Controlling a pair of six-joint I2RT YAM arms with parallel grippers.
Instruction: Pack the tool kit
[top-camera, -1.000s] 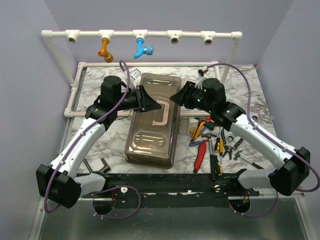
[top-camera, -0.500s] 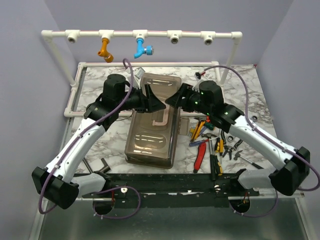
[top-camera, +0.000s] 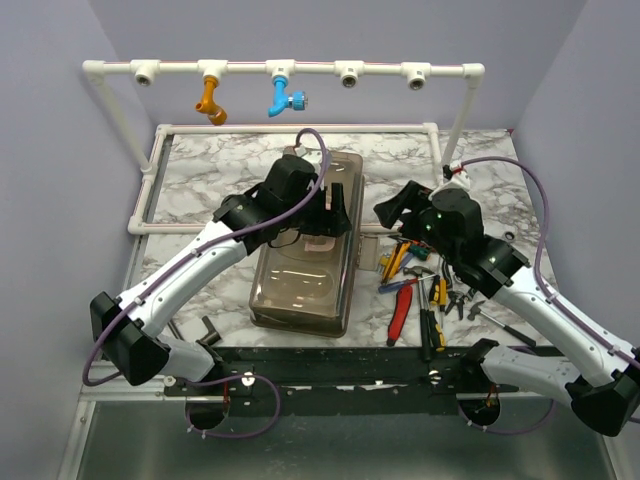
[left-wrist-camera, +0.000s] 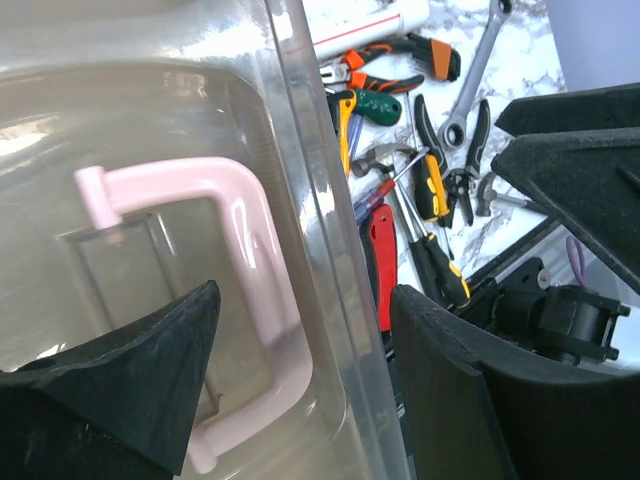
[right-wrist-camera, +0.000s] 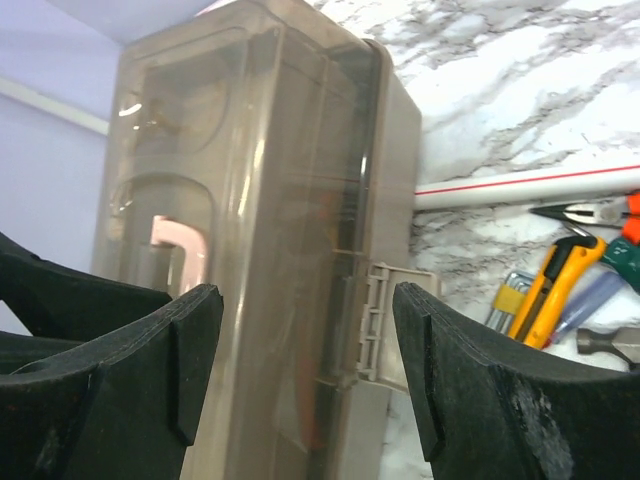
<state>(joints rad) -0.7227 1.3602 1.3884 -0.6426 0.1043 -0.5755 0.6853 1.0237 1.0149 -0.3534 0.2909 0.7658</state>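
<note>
The tool kit's box (top-camera: 305, 262) lies shut at the table's centre, with a smoky brown lid and a pink handle (top-camera: 322, 238). My left gripper (top-camera: 333, 212) is open and hovers over the lid. In the left wrist view (left-wrist-camera: 305, 370) its jaws straddle the pink handle (left-wrist-camera: 240, 230) and the lid's right edge without touching them. My right gripper (top-camera: 392, 212) is open and empty just right of the box. In the right wrist view (right-wrist-camera: 308, 370) it faces the box's side (right-wrist-camera: 260, 200) and a beige latch (right-wrist-camera: 385, 320). Loose hand tools (top-camera: 430, 280) lie right of the box.
A white pipe frame (top-camera: 280, 70) with an orange fitting (top-camera: 210, 98) and a blue fitting (top-camera: 283, 97) spans the back. A white pipe rail (top-camera: 150, 180) borders the table's left side. A red utility knife lies near the front edge.
My left gripper has swung right onto the lid over the pink handle. My right gripper has drawn back to the right, away from the box. The box has not moved.
</note>
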